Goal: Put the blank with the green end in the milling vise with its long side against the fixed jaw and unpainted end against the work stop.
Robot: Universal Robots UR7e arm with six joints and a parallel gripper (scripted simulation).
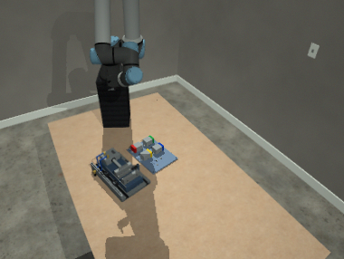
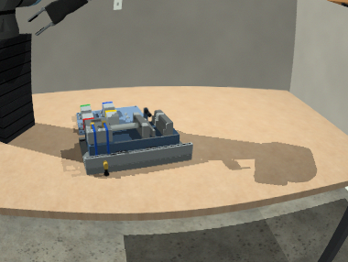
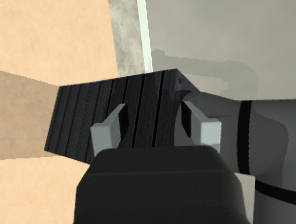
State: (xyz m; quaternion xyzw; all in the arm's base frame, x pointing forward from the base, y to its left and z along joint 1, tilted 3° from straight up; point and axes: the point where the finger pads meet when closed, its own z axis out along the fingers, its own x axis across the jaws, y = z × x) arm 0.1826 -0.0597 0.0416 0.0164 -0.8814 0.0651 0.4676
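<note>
The blank with the green end (image 1: 149,139) lies on the blue plate (image 1: 154,155) at its far side, beside blanks with red (image 1: 134,147), yellow (image 1: 148,152) and blue (image 1: 159,146) ends. It also shows in the exterior view (image 2: 85,108). The milling vise (image 1: 119,174) stands next to the plate, with nothing between its jaws (image 2: 151,125). Blue hoses (image 2: 101,137) mark its moving-jaw end. My gripper (image 3: 154,113) is open and empty. It is high up near the arm's base, far from the plate, and shows at the top left of the exterior view (image 2: 38,23).
The black ribbed pedestal (image 1: 115,101) of the arm stands at the back of the tan mat, just below my fingers in the wrist view (image 3: 115,117). The grey floor and a wall edge (image 1: 253,136) surround the mat.
</note>
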